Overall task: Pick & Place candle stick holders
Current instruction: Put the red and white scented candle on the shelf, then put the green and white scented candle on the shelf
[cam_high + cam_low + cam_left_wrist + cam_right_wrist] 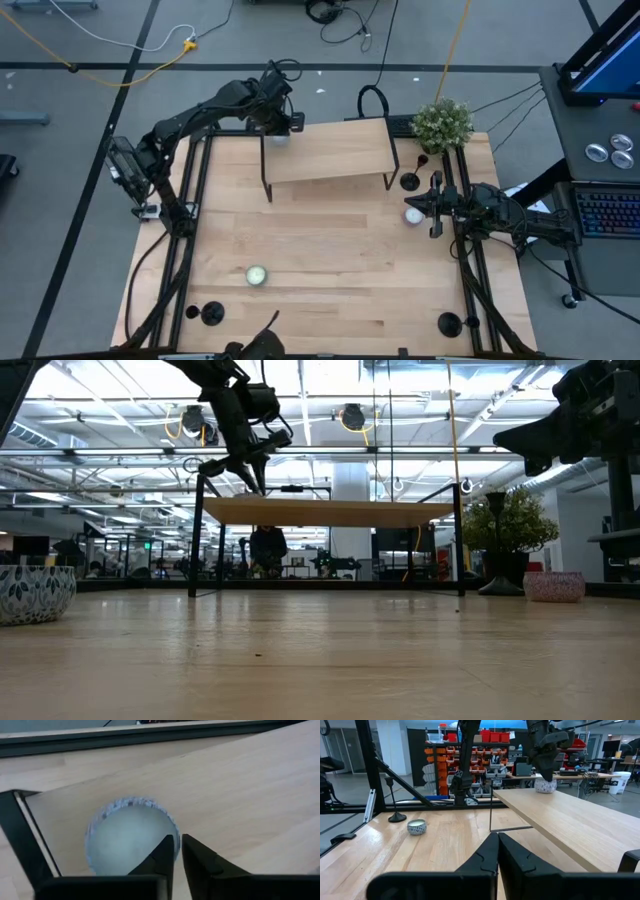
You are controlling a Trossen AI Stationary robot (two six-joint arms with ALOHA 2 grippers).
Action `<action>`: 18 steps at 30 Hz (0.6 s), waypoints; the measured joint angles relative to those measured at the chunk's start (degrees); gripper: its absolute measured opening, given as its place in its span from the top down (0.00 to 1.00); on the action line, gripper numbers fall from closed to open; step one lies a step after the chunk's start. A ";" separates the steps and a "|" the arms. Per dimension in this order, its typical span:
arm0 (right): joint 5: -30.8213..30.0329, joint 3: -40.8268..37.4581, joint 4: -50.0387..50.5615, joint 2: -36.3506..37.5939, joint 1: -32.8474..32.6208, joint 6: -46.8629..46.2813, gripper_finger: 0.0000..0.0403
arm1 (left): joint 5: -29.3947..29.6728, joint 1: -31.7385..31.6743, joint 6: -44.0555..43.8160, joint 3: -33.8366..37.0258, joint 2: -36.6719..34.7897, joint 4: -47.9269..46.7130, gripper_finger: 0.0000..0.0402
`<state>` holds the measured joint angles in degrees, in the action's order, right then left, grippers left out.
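The candle stick holders are matte black, each a flat round disc base with a thin upright stem; one (410, 182) stands on the table just beside the right front leg of the raised shelf (330, 150), another (213, 314) near the table's left near corner, a third (449, 323) near its right near corner; in the right wrist view one (396, 815) shows its slim stem rising from a dark disc, just beside a tealight (416, 826) with a patterned rim. The shelf is a pale wooden board on thin black metal legs; the table (330, 260) is light wood with visible grain. A round silver-white tealight (257, 275) lies on the table towards the left front; another (413, 215) sits just before the right gripper (434, 205), whose dark fingers are closed together on nothing. The left gripper (278, 125) hangs over the shelf's back left corner, its fingers nearly touching, one on each side of the crimped rim of a pale round tealight (131, 835). A small leafy potted plant (442, 124) stands at the right back corner.
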<state>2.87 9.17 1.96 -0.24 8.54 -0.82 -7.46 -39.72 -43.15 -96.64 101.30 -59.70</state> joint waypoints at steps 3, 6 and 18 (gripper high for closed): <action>0.00 0.00 -0.01 -0.01 0.00 0.00 1.00 | 0.00 0.00 0.00 0.00 0.00 -0.06 0.82; 0.00 0.00 -0.02 0.00 0.00 0.00 1.00 | -0.06 0.00 -0.03 0.00 -0.01 -0.07 0.76; 0.02 0.00 -0.02 -0.01 0.00 0.00 1.00 | -3.40 3.79 1.59 0.00 -9.56 -0.19 0.71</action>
<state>2.90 9.17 1.93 -0.25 8.54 -0.82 -10.87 -35.93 -41.56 -96.64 91.74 -59.89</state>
